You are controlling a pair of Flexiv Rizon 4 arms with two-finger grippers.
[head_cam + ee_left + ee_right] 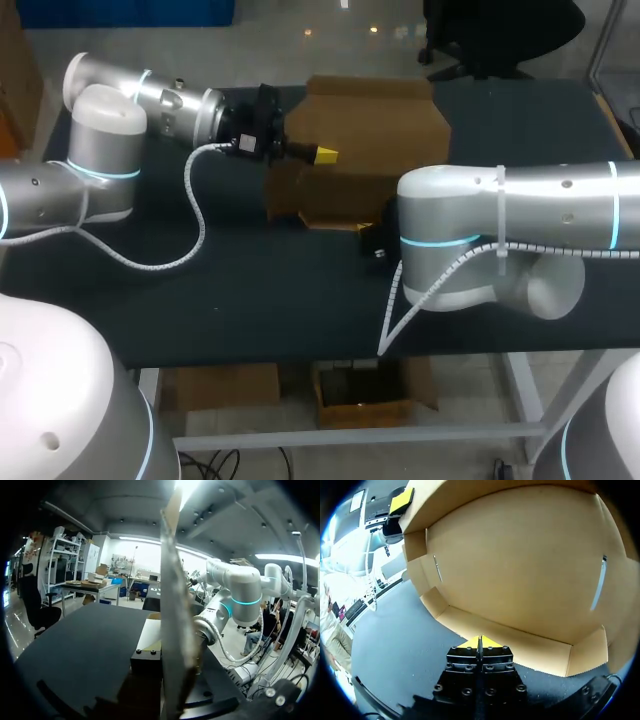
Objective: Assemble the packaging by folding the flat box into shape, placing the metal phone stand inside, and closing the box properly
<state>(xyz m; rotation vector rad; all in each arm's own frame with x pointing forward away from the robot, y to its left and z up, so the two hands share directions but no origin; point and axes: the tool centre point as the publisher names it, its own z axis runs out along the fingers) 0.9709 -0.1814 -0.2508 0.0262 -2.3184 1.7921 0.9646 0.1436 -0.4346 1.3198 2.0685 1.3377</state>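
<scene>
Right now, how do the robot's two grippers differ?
The left gripper pinches the cardboard box's raised wall; the right gripper is shut on nothing, tips at the box's lower flap. From above the left shows plainly; the right is hidden. Both have yellow tips.

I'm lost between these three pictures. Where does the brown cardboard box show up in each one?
Head view: the cardboard box lies open at the far middle of the table.
Left wrist view: seen edge-on, a thin upright panel in front of the right arm.
Right wrist view: its open inside spreads ahead of the right gripper.
Shared landmark: the left gripper at the box's edge, also in the right wrist view.
</scene>
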